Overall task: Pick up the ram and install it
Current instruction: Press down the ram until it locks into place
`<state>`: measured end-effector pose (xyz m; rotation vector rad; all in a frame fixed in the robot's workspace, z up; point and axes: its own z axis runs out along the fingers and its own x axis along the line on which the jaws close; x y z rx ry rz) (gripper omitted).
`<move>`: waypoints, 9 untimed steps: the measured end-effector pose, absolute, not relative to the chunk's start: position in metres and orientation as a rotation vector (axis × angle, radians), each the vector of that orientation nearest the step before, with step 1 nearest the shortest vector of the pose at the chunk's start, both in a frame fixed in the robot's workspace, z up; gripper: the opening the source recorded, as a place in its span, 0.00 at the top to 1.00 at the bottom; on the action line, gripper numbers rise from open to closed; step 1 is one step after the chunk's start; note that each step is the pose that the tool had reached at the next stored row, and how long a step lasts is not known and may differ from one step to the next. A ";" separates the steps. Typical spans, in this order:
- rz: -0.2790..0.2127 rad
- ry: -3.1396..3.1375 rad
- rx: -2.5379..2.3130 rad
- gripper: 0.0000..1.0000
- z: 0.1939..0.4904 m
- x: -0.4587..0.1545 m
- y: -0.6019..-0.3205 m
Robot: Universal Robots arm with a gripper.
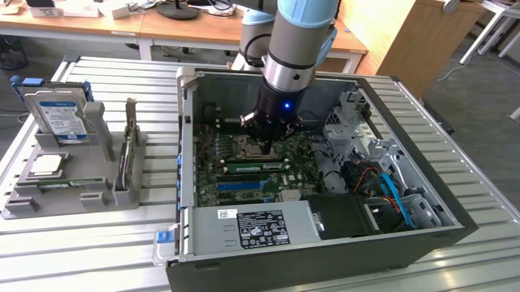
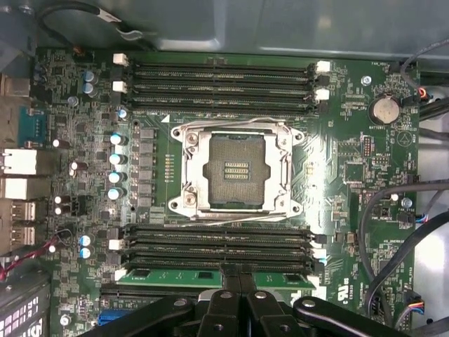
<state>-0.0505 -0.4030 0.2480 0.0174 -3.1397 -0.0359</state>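
My gripper (image 1: 267, 149) reaches down inside the open computer case (image 1: 185, 146), over the motherboard (image 2: 351, 161). A ram (image 2: 175, 277), a long green stick, sits in the memory slot closest to the gripper, beside the CPU socket (image 2: 235, 172). The two black fingers (image 2: 229, 281) are pressed together, and their tips hover a little above the middle of the stick's top edge. From the exterior view this ram (image 1: 243, 165) lies just below the gripper tip. A second ram (image 1: 73, 182) lies flat in the grey holder (image 1: 24, 207) at the exterior view's left.
The grey holder also carries an upright hard drive (image 1: 58, 115), a square silver CPU (image 1: 45, 164) and an upright expansion card (image 1: 128, 152). Inside the case are the power supply (image 1: 256, 228), drive cage (image 1: 349, 118) and loose cables (image 1: 390, 188). Several memory slots (image 2: 221, 88) stand empty.
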 end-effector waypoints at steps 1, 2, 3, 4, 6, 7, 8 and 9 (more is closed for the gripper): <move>-0.036 -3.140 0.017 0.90 0.248 -0.051 -0.404; -0.036 -3.140 0.017 0.90 0.248 -0.051 -0.404; -0.036 -3.140 0.017 0.90 0.248 -0.051 -0.404; -0.036 -3.140 0.017 0.90 0.248 -0.051 -0.404; -0.036 -3.140 0.017 0.90 0.249 -0.051 -0.404; -0.036 -3.140 0.017 0.90 0.249 -0.051 -0.404; -0.036 -3.140 0.017 0.90 0.250 -0.051 -0.404; -0.036 -3.140 0.017 0.90 0.251 -0.051 -0.404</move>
